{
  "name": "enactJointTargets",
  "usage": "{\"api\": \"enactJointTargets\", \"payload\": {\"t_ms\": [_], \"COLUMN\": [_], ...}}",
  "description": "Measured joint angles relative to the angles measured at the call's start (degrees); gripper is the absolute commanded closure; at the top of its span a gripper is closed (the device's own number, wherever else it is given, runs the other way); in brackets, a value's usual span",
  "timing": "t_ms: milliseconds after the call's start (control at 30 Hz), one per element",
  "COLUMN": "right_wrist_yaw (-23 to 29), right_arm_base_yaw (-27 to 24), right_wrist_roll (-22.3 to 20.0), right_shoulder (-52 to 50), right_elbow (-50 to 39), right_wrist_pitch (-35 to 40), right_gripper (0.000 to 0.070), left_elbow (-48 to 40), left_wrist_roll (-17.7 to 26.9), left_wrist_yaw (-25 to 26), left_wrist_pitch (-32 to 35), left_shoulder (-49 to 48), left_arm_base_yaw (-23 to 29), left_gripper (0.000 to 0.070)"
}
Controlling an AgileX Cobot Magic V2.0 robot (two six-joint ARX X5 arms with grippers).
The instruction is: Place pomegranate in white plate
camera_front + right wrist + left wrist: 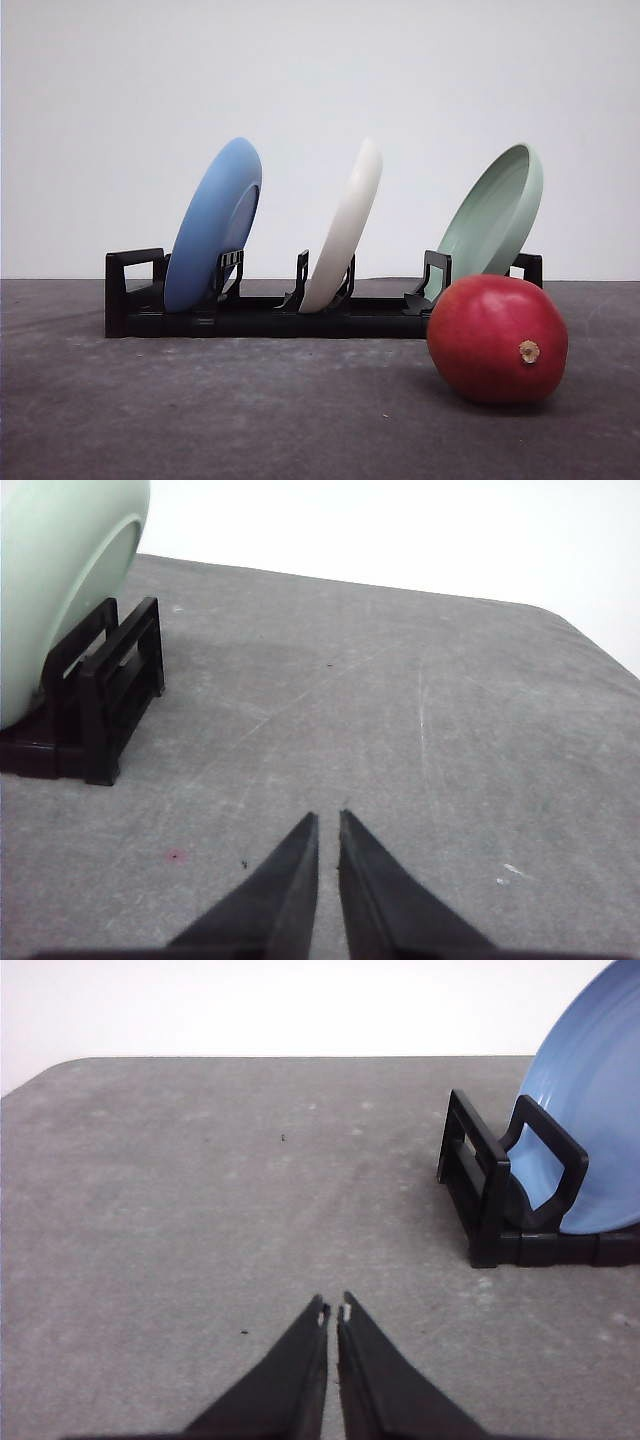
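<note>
Since the white plate [345, 225] stands on edge in the rack [270, 315], I fear the pomegranate [497, 338] rolling off; both hands [333, 1312] [328, 818] are closed, empty.

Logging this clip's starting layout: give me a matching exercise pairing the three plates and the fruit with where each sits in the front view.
Things:
1. blue plate
2. white plate
3. pale green plate
4. pomegranate

Places:
A. middle slot of the black rack, standing on edge
B. on the table, in front of the rack's right end
C. left slot of the rack
D. right slot of the rack

Pairs: 1-C, 2-A, 3-D, 4-B
</note>
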Motion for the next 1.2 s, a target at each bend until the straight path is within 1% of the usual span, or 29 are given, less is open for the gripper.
{"api": "enactJointTargets", "payload": {"t_ms": [100, 167, 200, 233, 300, 400, 467, 500, 567, 667, 767, 833, 933, 1033, 1133, 1200], "right_wrist_yaw": [-0.04, -0.06, -0.24, -0.63, -1.92, -4.12, -4.89, -5.5, -7.06, -10.03, -13.85, -17.17, -24.52, -33.45, -41.11, -44.63], "right_arm_base_yaw": [0.0, 0.0, 0.0, 0.0, 0.0, 0.0, 0.0, 0.0, 0.0, 0.0, 0.0, 0.0, 0.0, 0.0, 0.0, 0.0], "right_wrist_roll": [0.51, 1.98, 3.35, 5.57, 10.08, 16.83, 20.71, 21.99, 23.85, 25.05, 25.03, 23.93, 19.59, 13.79, 8.88, 7.19], "right_shoulder": [0.0, 0.0, 0.0, 0.0, 0.02, 0.47, 1.61, 2.36, 4.4, 8.85, 14.36, 18.06, 23.49, 27.72, 30.88, 32.0], "right_elbow": [0.0, 0.0, 0.0, 0.0, 0.03, 1.56, 4.1, 5.86, 10.56, 18.62, 26.53, 31.52, 39.04, 44.77, 48.48, 49.33], "right_wrist_pitch": [0.0, 0.0, 0.0, 0.0, -0.19, -3.25, -4.24, -4.71, -5.44, -8.44, -13.49, -17.28, -22.67, -26.6, -27.51, -26.71], "right_gripper": [0.0667, 0.0668, 0.0679, 0.07, 0.0699, 0.07, 0.07, 0.0699, 0.0699, 0.07, 0.0699, 0.0699, 0.0699, 0.0699, 0.0699, 0.0699], "left_elbow": [0.0, 0.0, 0.0, 0.0, 0.12, 2.08, 5.19, 6.97, 11.04, 16.5, 21.95, 25.97, 33.23, 40.46, 46.82, 49.9], "left_wrist_roll": [-2.61, -4.45, -5.41, -6.57, -8.85, -11.12, -11.8, -11.95, -12.19, -12.32, -12.32, -11.94, -10.44, -8.4, -6.73, -5.7], "left_wrist_yaw": [0.0, -0.02, 0.0, 0.0, 0.0, 0.16, 0.81, 1.06, 2.12, 4.96, 9.43, 13.41, 21.39, 29.25, 36.88, 41.69], "left_wrist_pitch": [0.04, 0.15, 0.36, 0.86, 1.34, -1.11, -2.25, -2.7, -3.52, -5.33, -8.29, -10.25, -12.85, -16.15, -18.59, -18.6], "left_shoulder": [0.0, 0.0, 0.0, 0.0, 0.0, 0.83, 2.4, 3.26, 5.45, 9.75, 14.91, 18.49, 24.6, 30.29, 35.07, 37.25], "left_arm_base_yaw": [0.0, 0.0, 0.0, 0.0, 0.0, -0.07, -0.35, -0.55, -0.92, -1.42, -1.79, -1.9, -1.9, -1.97, -2.48, -2.86], "left_gripper": [0.07, 0.07, 0.07, 0.07, 0.0697, 0.0697, 0.0697, 0.0697, 0.0697, 0.0697, 0.0697, 0.0697, 0.0697, 0.0697, 0.0697, 0.0697]}}
